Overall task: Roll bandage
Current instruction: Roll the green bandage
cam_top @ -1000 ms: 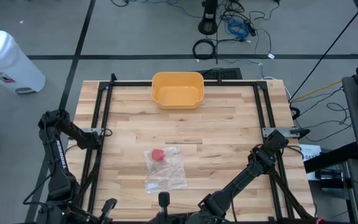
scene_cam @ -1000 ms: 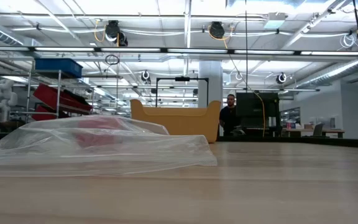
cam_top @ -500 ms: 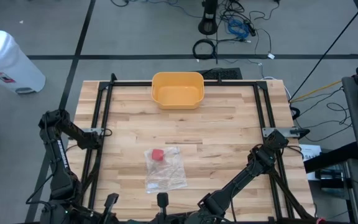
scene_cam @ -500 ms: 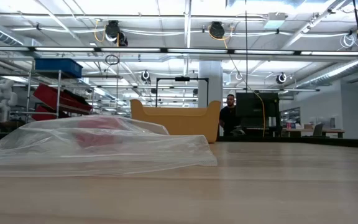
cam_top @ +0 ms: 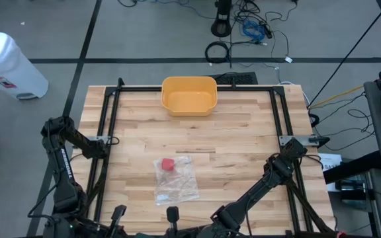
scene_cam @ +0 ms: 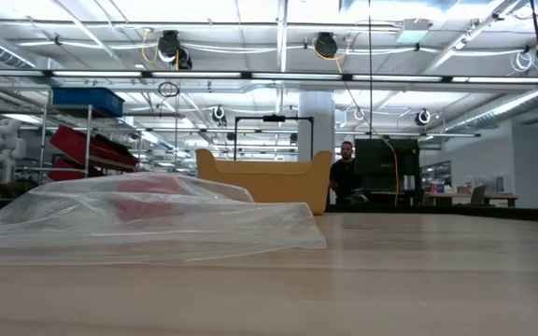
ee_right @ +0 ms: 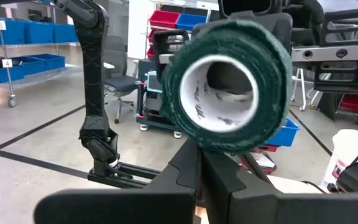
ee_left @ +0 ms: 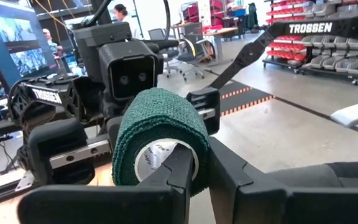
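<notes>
A roll of dark green bandage (ee_left: 160,118) on a white core is held in the air off the table's near edge, between my two grippers. My left gripper (ee_left: 194,165) is shut on its wall. My right gripper (ee_right: 197,149) faces it from the other side and sees the roll (ee_right: 235,142) end-on; its fingers are shut at the roll's lower edge. The roll does not show in the high or low views. A clear plastic bag (cam_top: 174,180) with a red piece inside lies flat on the table. My left gripper pinches the roll's wall (ee_left: 199,155) at the lower side of its open end. One finger (ee_left: 178,171) reaches into the core, the other (ee_left: 229,180) lies outside. The fingers come in level, and the roll is lifted clear. My right gripper's shut fingertips (ee_right: 191,155) meet the roll's outer wrap at its lower edge (ee_right: 213,148), coming in level. The roll hides what lies between the tips, so I cannot tell which part they have.
A yellow bin (cam_top: 188,96) stands at the table's far edge, also in the low view (scene_cam: 264,182). The bag (scene_cam: 148,219) lies left of middle. A black frame (cam_top: 111,112) borders the table. A person (scene_cam: 346,173) stands in the room far behind.
My left arm's wrist at the near edge has turned a little toward the table's right. The bag and the bin have kept still.
</notes>
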Controlling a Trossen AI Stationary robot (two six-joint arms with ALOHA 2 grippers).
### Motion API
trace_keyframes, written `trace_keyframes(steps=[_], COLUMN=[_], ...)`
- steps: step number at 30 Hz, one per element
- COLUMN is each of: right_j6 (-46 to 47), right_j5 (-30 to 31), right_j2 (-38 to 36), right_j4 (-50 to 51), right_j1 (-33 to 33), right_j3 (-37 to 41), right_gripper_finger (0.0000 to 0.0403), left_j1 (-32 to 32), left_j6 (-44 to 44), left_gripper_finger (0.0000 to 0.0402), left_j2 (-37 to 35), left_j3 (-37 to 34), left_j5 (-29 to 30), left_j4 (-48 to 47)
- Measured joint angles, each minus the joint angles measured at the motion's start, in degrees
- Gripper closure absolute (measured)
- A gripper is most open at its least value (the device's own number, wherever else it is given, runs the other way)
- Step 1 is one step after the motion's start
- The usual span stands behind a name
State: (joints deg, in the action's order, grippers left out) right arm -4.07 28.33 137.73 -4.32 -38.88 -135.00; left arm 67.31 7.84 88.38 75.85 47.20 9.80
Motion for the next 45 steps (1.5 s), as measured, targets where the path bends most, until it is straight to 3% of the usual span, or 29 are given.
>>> trace_keyframes(steps=[19, 22, 28, 30, 38, 45], right_j6=[-2.25, -4.97, -16.07, -18.80, -19.34, -15.86], right_j5=[1.85, 8.86, 30.68, 33.78, 32.29, 18.02], right_j2=[-0.14, -0.52, -0.79, -0.89, -0.90, -0.90], right_j4=[0.65, 0.74, -3.02, -3.29, -2.32, -2.29], right_j1=[-2.91, -4.63, -7.38, -6.97, -2.09, -0.07], right_j3=[0.00, 0.00, 0.00, 0.00, 0.01, 0.00], right_gripper_finger=[0.0399, 0.0399, 0.0399, 0.0399, 0.0399, 0.0399], left_j1=[0.35, 0.84, 1.18, 1.18, 1.18, 1.18], left_j6=[-0.11, -0.13, -0.11, -0.11, -0.25, -1.49], left_gripper_finger=[0.0363, 0.0363, 0.0363, 0.0363, 0.0363, 0.0363], left_j2=[-0.02, -0.02, -0.02, -0.02, -0.02, -0.02], left_j3=[0.00, 0.00, 0.00, 0.00, 0.00, 0.02], left_j5=[0.20, 0.17, 0.15, 0.13, -0.50, -0.50], left_j4=[-1.29, -1.21, -1.20, -1.20, -1.04, -1.20])
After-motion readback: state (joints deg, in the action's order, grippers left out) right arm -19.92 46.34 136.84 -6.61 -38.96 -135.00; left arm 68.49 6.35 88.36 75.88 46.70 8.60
